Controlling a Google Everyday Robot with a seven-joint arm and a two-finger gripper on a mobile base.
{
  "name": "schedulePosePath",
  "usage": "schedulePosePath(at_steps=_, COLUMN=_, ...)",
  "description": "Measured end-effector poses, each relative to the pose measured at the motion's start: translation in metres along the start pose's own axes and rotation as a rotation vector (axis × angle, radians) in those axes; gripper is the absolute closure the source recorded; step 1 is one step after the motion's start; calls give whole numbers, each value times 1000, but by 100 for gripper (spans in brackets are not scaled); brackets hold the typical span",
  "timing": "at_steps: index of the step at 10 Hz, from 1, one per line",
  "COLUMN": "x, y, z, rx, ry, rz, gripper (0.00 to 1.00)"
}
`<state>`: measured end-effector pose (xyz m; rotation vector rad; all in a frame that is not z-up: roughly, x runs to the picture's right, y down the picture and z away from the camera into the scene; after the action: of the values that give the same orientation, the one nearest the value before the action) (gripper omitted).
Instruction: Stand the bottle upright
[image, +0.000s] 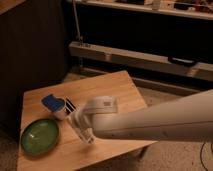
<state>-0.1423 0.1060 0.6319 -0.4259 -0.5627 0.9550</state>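
Single arm (160, 125) comes in from the right across the table (115, 85), so that's your only reach. The gripper (78, 123) sits well above the near-left part of the top, just right of the bowl (40, 136) and just near of the cup (54, 105) and the striped block (71, 106). The bottle (87, 136) is right at the gripper, and its labelled end pokes out on the near-right side. The rest of it, cap included, is hidden behind the gripper. From the part that shows, it looks steeply tilted, not upright, with its long axis running diagonally from far-left to near-right, roughly in line with the way the wrist points. You can't tell from here whether the gripper is spread, closed or already pinching the bottle, as the wrist blocks that. My read is that the move turns on that diagonal. You need the grip across the long axis, then a tip-up that swings one end up so the base lands flat. Which end is the cap can't be told, so check before rotating. The bowl rim is close on the left, so watch it during the swing. The table's near edge is also near the bottle's exposed end, so setting it down too far that way risks rolling it off.
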Motion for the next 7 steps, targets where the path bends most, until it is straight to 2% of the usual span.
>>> schedulePosePath(at_steps=1, x=2, y=-5, z=0, rx=-22, ry=-39, rz=-5, gripper=83)
schedulePosePath(at_steps=3, x=1, y=-7, z=-1, rx=-57, ry=-87, rz=-27, gripper=83)
schedulePosePath(at_steps=7, x=4, y=-12, z=-3, rx=-102, ry=-136, rz=-57, gripper=83)
